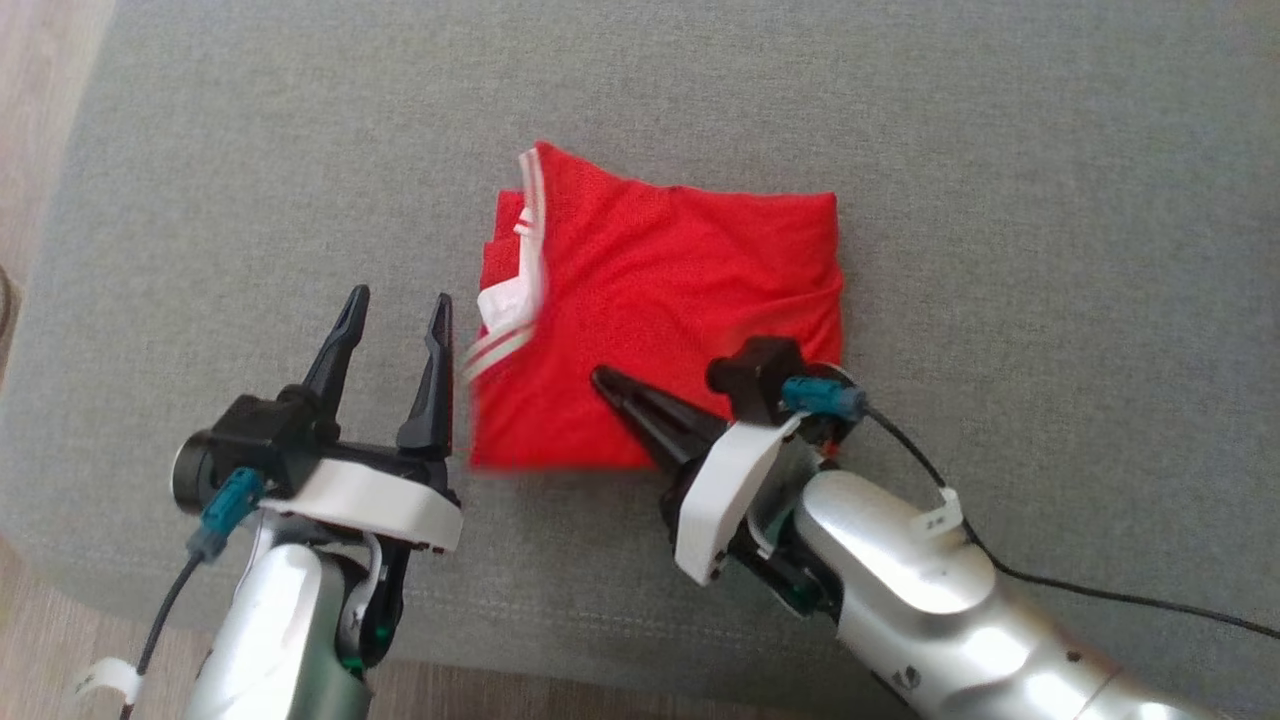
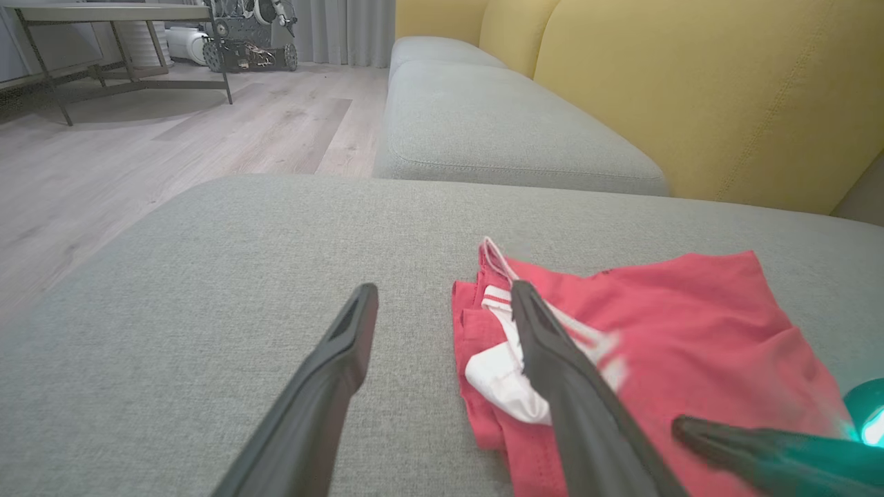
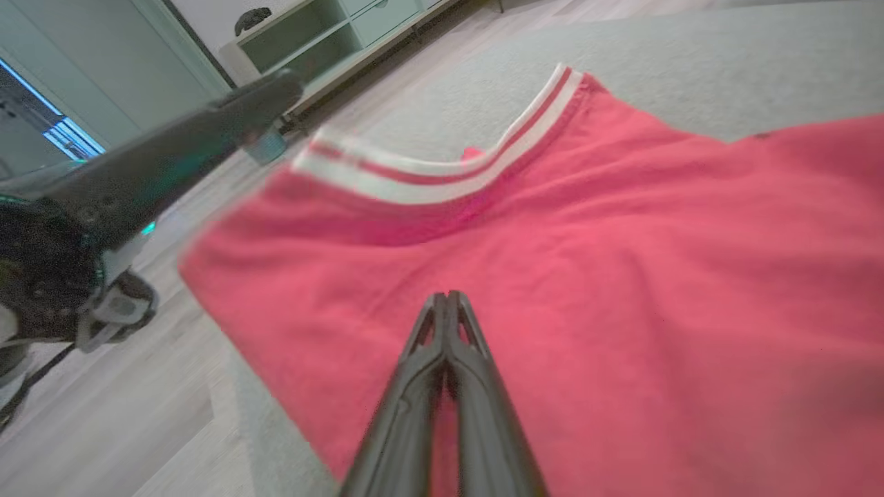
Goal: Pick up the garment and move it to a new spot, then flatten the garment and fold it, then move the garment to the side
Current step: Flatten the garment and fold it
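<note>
**Folded red jersey on the grey cushion, right gripper closed over its near edge**

At the far left of the head view, a strip of pale wood floor (image 1: 40, 110) borders the rounded left edge of the grey seat cushion (image 1: 220, 160). A wide band of bare cushion runs from that edge to the left gripper (image 1: 398, 298). This gripper hangs with its two dark fingers spread well apart and nothing between them. Its right-hand finger (image 1: 432, 370) stands just beside the garment's left edge.

The red jersey (image 1: 680, 290) lies near the middle of the cushion, folded into a rough rectangle. Its white-striped collar (image 1: 530, 220) runs along the left side, with a white lining showing below it. The far and right edges look fairly straight. The near edge is blurred.

The right gripper (image 1: 600, 378) reaches in from the lower right, with its fingers pressed together into a single point over the near part of the red cloth. I cannot tell whether any fabric is pinched between them. A black cable (image 1: 1100, 595) trails from that wrist across the cushion to the right.

Bare grey cushion stretches beyond the jersey and to its right, and a narrower strip lies between its near edge and the cushion's front seam. In the left wrist view, a yellow backrest (image 2: 690, 103) rises behind the cushion.
</note>
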